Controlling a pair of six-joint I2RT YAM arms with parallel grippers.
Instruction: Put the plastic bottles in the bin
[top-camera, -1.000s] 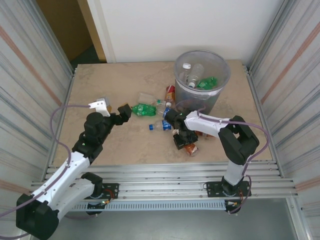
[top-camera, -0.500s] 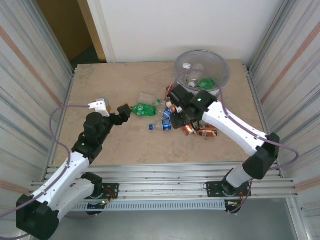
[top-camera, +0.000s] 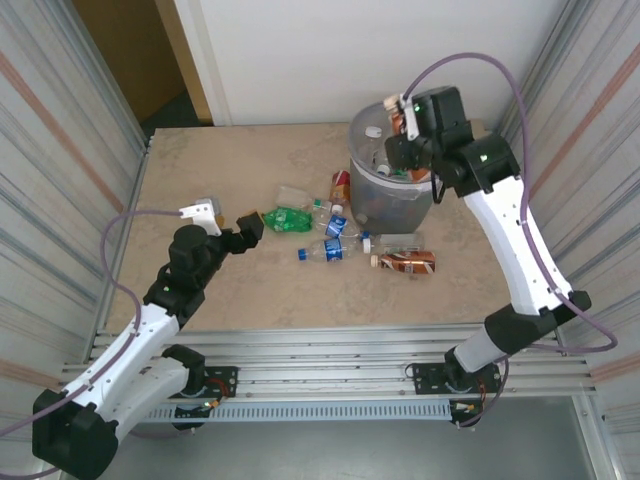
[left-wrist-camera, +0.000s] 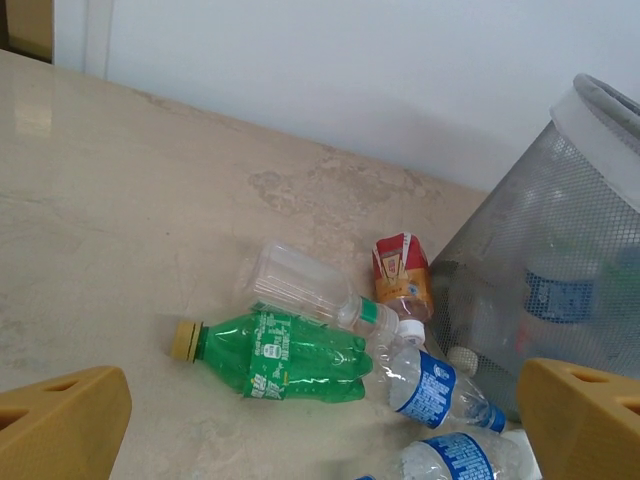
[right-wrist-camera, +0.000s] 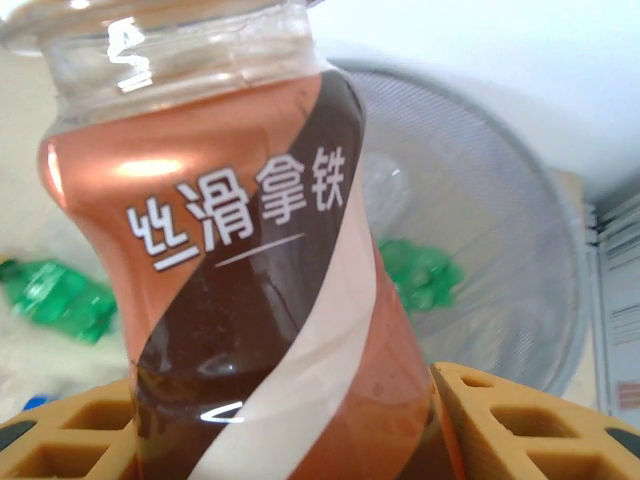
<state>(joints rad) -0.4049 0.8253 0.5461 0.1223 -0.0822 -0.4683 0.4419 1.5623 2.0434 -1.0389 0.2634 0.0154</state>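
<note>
- R gripper (top-camera: 404, 128) clamps brown bottle (right-wrist-camera: 250, 260) over bin (top-camera: 400, 205); wrist cam shows label script close-up
- L gripper (top-camera: 224, 216) wide apart, empty; green bottle (left-wrist-camera: 285, 357) ahead

— What is altered on the right side?
— The right gripper (top-camera: 402, 130) is raised away from the plastic bottles (top-camera: 330, 245) lying on the table (top-camera: 230, 190) and is now carried far, over the bin (top-camera: 400, 205).
— And its load?
— The brown-labelled bottle (right-wrist-camera: 240, 280) is lifted off the table, clamped between the fingers (right-wrist-camera: 505, 420).
</note>
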